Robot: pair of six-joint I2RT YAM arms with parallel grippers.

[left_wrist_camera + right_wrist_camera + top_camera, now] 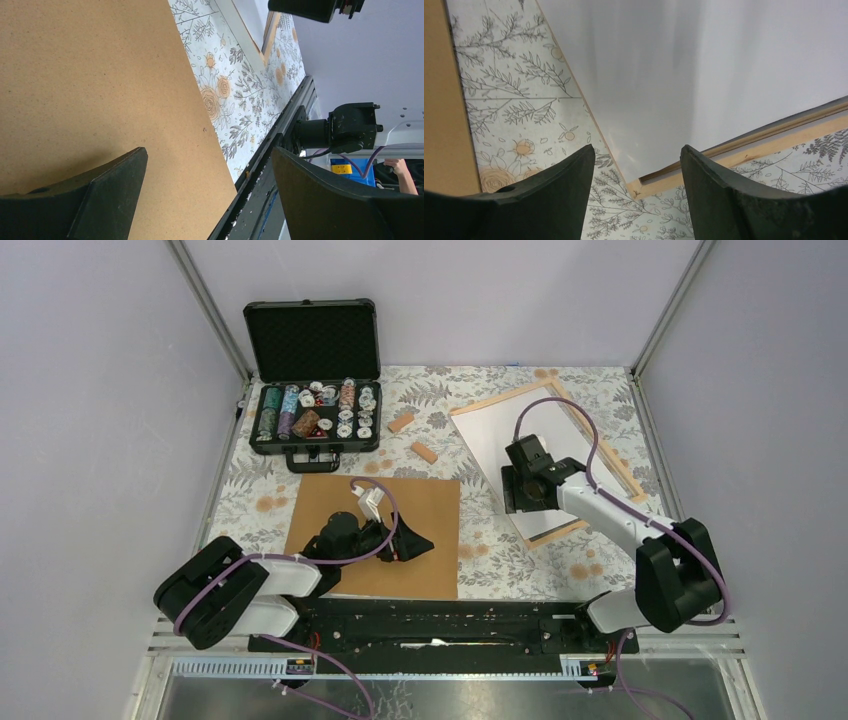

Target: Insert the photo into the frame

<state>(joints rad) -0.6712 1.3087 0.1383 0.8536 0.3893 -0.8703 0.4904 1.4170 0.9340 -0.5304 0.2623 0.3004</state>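
**Item: photo [495, 435]**, white back up, far-R part of bench [490, 552]. It lies on the frame [622, 476]. Pale strips show along the far, R and near sides; the L strip is mostly hidden under the sheet. I can't tell if the photo is seated or riding over that L strip.

**Axis:** long sides run diagonally, far-L to near-R.

**R tool [522, 495]:** fingers apart, nothing between them. It sits over the near-L part of the sheet. In the R wrist view the tool [636, 150] looks down at a slant on the near corner. The photo [704, 70] spreads away ahead, and the frame [774, 136] strip runs off to the R.

**L tool [405, 540]:** fully spread, empty, over the brown backing board [430, 505]. Well apart from the photo, so the R arm is the nearer one.

**Key relation, my read:** the photo's near corner lies directly ahead of and below the R tool. Any nudge would go across the short axis, twd the R strip, to drop the L edge inside.

**Also on bench:** chip case [315, 420], two wood blocks [424, 452].
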